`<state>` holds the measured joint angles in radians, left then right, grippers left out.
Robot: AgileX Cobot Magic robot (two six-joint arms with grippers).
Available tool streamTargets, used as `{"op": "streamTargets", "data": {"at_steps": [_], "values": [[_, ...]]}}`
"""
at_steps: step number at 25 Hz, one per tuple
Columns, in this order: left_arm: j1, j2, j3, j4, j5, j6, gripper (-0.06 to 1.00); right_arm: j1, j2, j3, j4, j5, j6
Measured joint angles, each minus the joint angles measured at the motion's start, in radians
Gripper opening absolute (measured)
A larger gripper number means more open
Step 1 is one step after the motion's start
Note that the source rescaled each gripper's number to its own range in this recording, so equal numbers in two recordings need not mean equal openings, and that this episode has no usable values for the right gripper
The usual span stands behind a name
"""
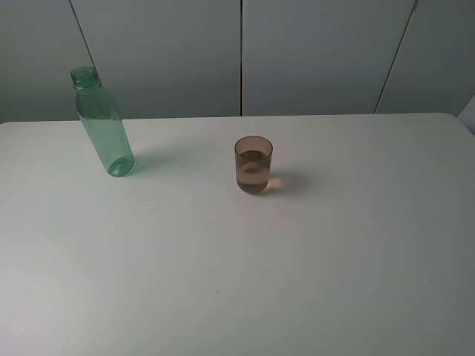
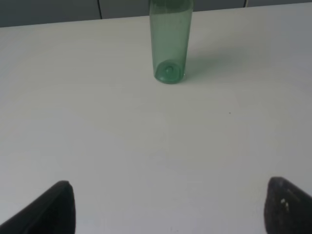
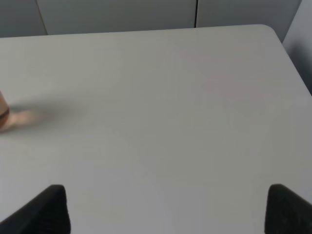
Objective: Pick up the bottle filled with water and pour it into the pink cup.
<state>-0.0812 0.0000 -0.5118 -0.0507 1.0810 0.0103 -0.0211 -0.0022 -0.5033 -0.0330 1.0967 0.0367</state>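
Note:
The green transparent bottle [image 1: 104, 124] stands upright and uncapped at the back left of the white table [image 1: 312, 259]. It also shows in the left wrist view [image 2: 170, 41], well ahead of my open left gripper [image 2: 168, 207], whose fingertips [image 2: 53, 209] are wide apart. The pink cup [image 1: 254, 165] stands near the table's middle with liquid in it. Only its edge [image 3: 2, 112] shows in the right wrist view. My right gripper [image 3: 168, 207] is open and empty over bare table. Neither gripper shows in the exterior high view.
Grey wall panels [image 1: 241, 52] run behind the table's far edge. The table's right back corner [image 3: 270, 31] shows in the right wrist view.

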Motion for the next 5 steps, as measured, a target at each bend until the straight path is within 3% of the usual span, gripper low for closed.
{"op": "streamTargets", "data": {"at_steps": [5], "values": [[0.0,0.0,0.0,0.0,0.0,0.0,1.0,0.0,0.0,0.0,0.0,0.0,0.0]]}}
